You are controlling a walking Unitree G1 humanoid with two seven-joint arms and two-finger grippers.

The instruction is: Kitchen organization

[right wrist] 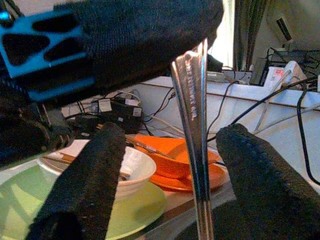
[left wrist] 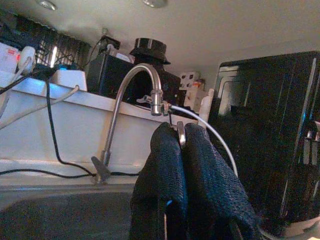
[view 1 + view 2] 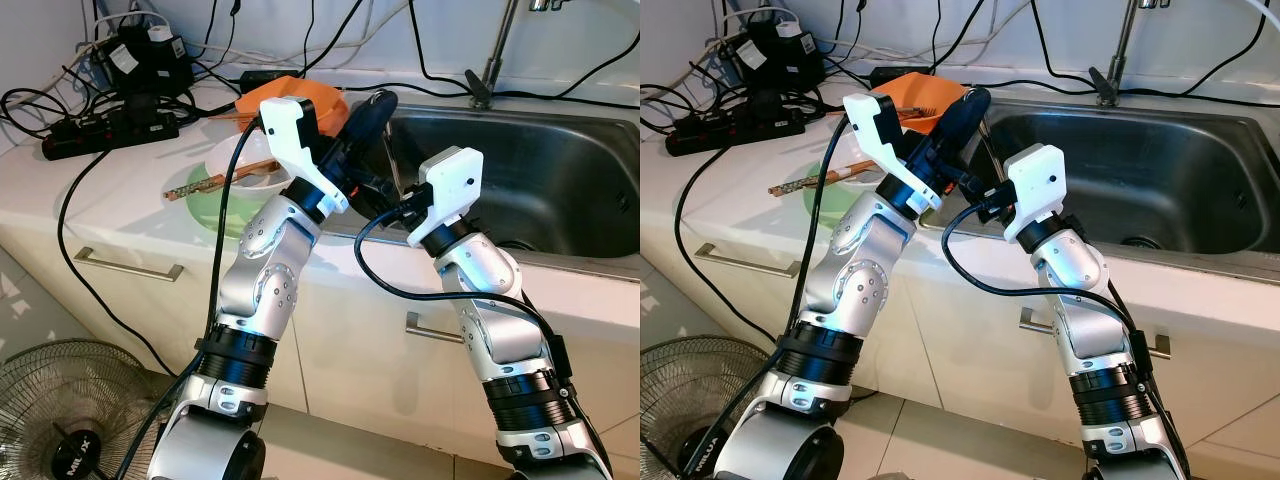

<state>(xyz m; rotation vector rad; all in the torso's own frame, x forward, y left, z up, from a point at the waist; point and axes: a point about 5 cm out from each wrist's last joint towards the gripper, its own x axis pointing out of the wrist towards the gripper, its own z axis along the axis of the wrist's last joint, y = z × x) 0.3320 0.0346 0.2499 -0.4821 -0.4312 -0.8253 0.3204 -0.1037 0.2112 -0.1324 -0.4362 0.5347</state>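
A white kitchen counter [image 3: 60, 200] with a steel sink [image 3: 520, 170] set in it is seen ahead. Beyond the left gripper [image 3: 372, 112], stacked dishes are noted: a green plate [image 3: 205, 207], a white bowl [image 3: 232, 160] with chopsticks [image 3: 215, 180] across it, and an orange bowl [image 3: 320, 98]. The left gripper is raised over the sink's near corner, its fingers [image 2: 175, 185] pressed together on the top of a metal utensil handle [image 1: 192, 125]. The handle's long axis hangs downward from that grip. It passes between the spread fingers [image 1: 85, 185] of the right gripper [image 1: 170, 165], which is held just below without touching it. A handover is judged pending; the right gripper need only be closed.
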